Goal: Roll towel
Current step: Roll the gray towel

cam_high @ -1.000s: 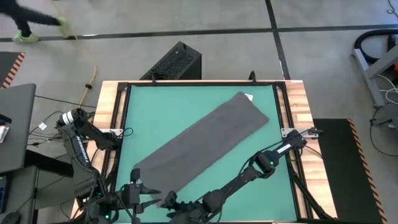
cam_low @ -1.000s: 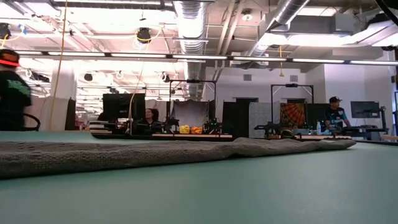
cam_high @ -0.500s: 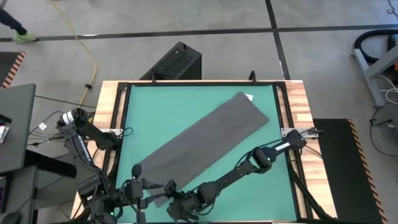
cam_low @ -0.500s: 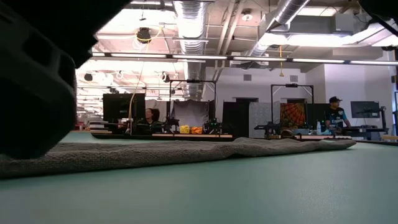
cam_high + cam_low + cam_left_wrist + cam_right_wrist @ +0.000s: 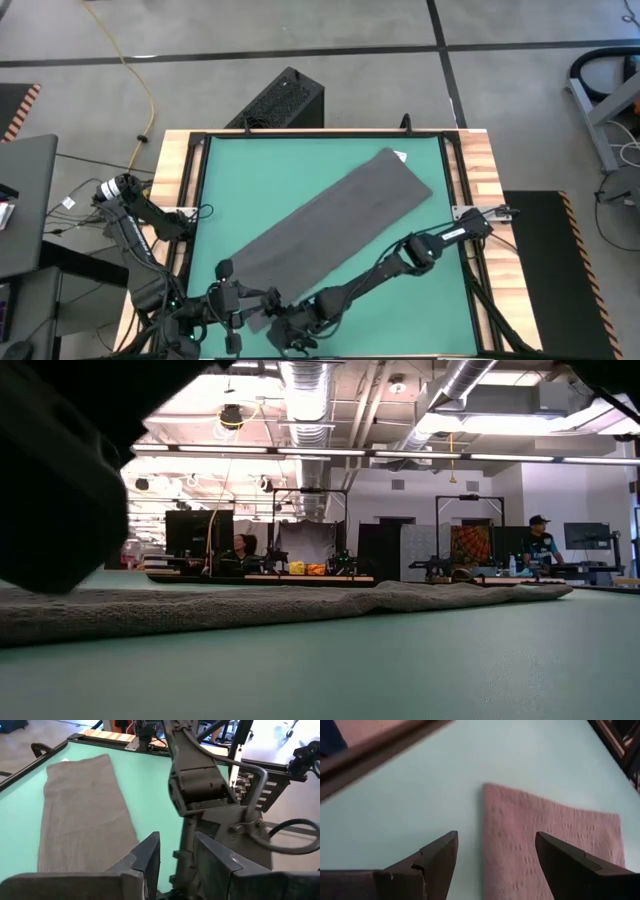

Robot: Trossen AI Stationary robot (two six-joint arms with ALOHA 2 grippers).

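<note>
- Towel (image 5: 328,231): dark grey cloth, folded into a long flat strip with a fine waffle-like weave; lies diagonally on the mat from the near-left corner to the far-right, unrolled. From table height it reads as a low, nubbly ridge (image 5: 250,605).
- White tag (image 5: 400,156): small, at the strip's far-right end.
- Mat (image 5: 300,170): smooth green surface, framed by a black rail and pale wooden table edge (image 5: 478,170).
- Right gripper (image 5: 290,330): at the near edge, just beside the towel's near end; fingers (image 5: 432,857) parted wide, empty, straddling the towel's corner (image 5: 545,850) from above.
- Left gripper (image 5: 230,310): near-left corner, at the towel's near end; fingers (image 5: 150,855) released, a narrow gap between them, holding nothing; the right arm's dark link (image 5: 200,785) sits directly ahead.
- Change from half a second earlier: both grippers have edged inward toward the towel's near end; towel itself unmoved.
- Surroundings: black box (image 5: 280,100) on the floor beyond the table; yellow cable (image 5: 135,70); people seated at desks (image 5: 240,550) far behind.
</note>
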